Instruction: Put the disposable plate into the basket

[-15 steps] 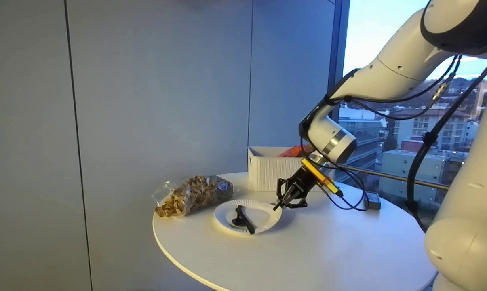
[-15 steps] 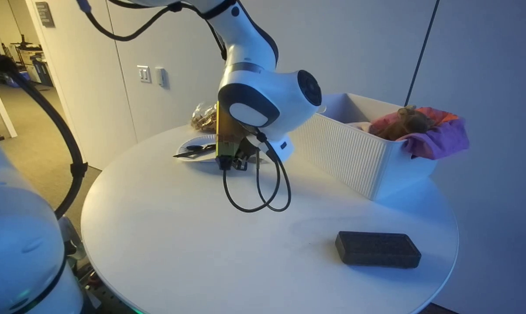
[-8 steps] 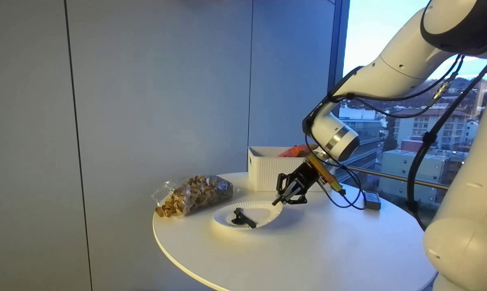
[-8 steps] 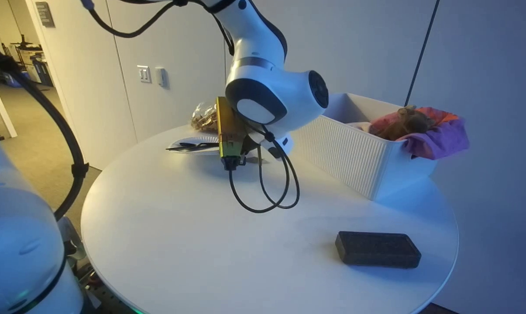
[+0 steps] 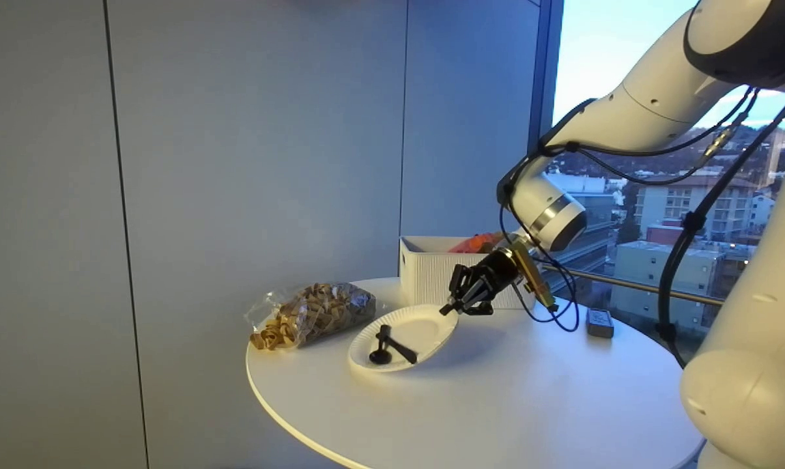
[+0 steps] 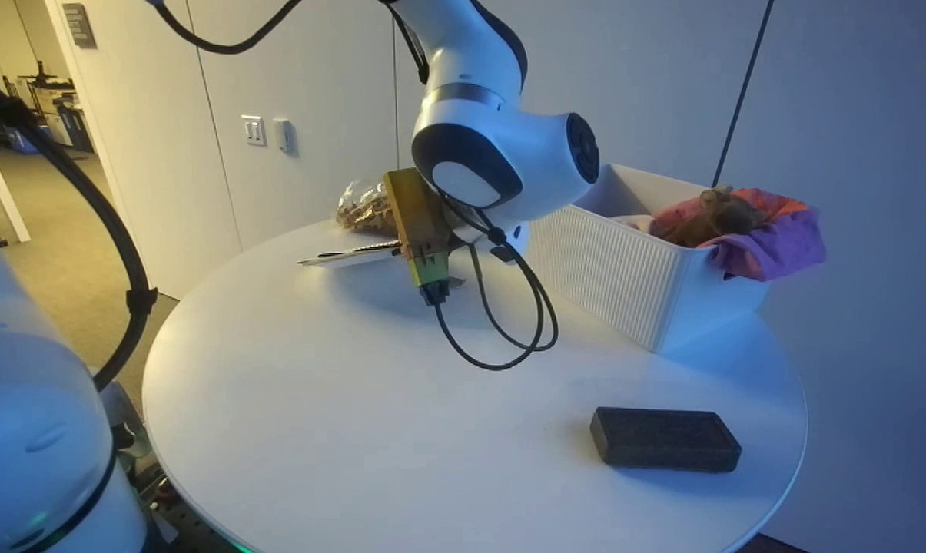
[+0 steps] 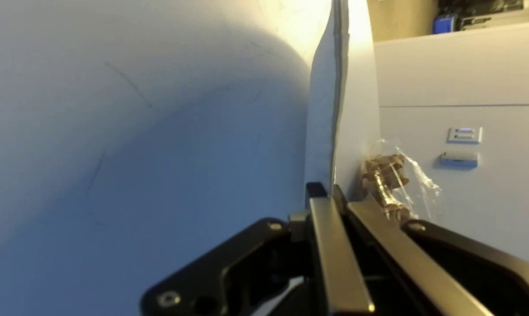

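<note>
The white disposable plate (image 5: 425,329) is tilted, its gripper-side edge raised off the table, in both exterior views (image 6: 359,256). I cannot tell whether its far edge touches the table. Black plastic cutlery (image 5: 400,349), including a spoon, lies on it. My gripper (image 5: 450,307) is shut on the plate's rim; in the wrist view the fingertips (image 7: 329,192) pinch the plate (image 7: 323,114), seen nearly edge-on. In an exterior view the fingers are hidden behind the wrist camera. The white ribbed basket (image 5: 431,277) stands on the table behind the gripper; it also shows in an exterior view (image 6: 597,265).
A clear bag of brown snacks (image 5: 330,311) lies on the round white table (image 6: 401,430) beside the plate. Purple and orange cloth (image 6: 774,250) with a brown plush hangs over the basket's end. A dark block (image 6: 665,440) lies near the table edge.
My gripper has risen with the plate's rim. The plate has tilted more, and the cutlery has shifted on it.
</note>
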`<state>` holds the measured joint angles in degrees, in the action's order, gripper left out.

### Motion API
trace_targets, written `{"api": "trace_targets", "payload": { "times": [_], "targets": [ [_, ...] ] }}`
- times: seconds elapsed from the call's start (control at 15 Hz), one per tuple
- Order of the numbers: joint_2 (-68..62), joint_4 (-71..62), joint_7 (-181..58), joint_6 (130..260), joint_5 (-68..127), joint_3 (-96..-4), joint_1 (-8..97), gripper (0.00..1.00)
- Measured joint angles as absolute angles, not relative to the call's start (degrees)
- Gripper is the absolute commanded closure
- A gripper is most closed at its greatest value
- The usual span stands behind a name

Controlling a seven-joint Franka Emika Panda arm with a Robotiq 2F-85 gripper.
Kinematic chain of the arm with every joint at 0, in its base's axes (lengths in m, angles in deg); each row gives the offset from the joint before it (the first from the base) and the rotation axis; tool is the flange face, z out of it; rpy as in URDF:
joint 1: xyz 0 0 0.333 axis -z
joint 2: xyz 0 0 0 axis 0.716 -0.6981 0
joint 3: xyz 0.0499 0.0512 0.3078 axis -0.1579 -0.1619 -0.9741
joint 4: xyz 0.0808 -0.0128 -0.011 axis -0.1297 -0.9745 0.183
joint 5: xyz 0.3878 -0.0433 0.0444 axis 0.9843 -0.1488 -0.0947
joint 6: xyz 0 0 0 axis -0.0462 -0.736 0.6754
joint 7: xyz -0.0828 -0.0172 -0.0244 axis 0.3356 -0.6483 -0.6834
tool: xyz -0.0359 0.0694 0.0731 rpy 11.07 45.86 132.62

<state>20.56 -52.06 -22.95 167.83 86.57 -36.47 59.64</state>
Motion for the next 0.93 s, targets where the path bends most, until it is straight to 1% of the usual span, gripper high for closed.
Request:
{"api": "trace_targets", "payload": {
  "times": [0.33,0.67,0.93],
  "targets": [
    [20.4,-50.7,-13.3,157.1,90.3,-35.0,60.0,0.95],
    [19.3,-50.0,-9.7,147.2,92.4,-34.3,60.9,0.96],
    [19.8,-49.8,-9.7,143.7,93.6,-34.2,62.1,0.96]
  ]
}}
